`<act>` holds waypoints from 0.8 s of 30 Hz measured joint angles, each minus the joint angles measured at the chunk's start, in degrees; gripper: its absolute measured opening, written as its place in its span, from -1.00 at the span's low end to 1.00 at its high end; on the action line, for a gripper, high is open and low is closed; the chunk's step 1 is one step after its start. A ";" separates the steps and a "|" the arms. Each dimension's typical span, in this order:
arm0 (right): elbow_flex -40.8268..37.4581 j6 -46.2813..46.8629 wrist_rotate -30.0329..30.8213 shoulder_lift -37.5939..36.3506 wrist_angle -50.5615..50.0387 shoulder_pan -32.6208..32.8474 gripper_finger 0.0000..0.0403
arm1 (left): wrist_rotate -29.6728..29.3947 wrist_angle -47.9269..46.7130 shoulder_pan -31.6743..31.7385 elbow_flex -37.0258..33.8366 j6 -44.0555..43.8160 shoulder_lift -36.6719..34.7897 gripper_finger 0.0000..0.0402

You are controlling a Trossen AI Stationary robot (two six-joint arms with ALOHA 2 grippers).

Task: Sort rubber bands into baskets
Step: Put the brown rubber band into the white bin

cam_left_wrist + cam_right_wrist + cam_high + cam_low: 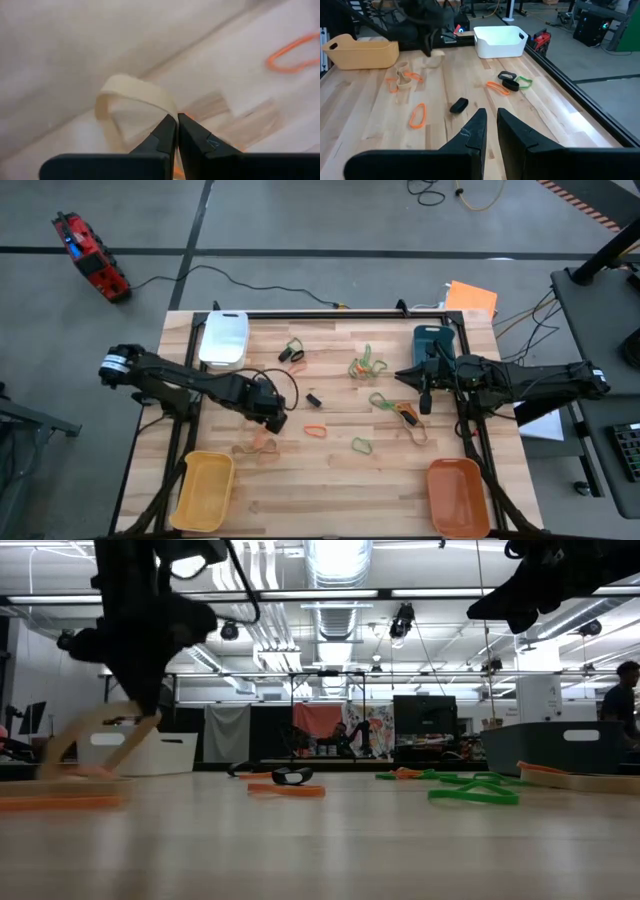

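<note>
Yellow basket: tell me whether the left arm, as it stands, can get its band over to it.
Probably yes. The left gripper is shut on a tan rubber band, and the yellow basket sits close by on that arm's side, with only other bands on the table between them and nothing blocking.

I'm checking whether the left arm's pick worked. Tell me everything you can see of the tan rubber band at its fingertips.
The tan rubber band is a flat, wide, pale loop that looks rubbery. The left gripper is shut on one edge of it, so it stands up in an arch off the wooden table. It sits left of centre, near the yellow basket, beside other tan and orange bands.
</note>
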 joint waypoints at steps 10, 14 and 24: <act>0.00 -0.04 0.06 0.00 -0.14 -0.02 -0.82 | -13.10 -4.26 -0.02 7.01 6.30 -5.38 -1.00; 0.00 -0.04 0.08 0.00 -0.17 -0.02 -0.82 | -20.27 -11.68 -0.01 13.95 9.11 -5.75 -1.00; 0.00 -0.07 0.13 0.00 -0.17 -0.02 -0.82 | -33.46 -30.81 4.10 26.59 15.91 -4.68 -1.00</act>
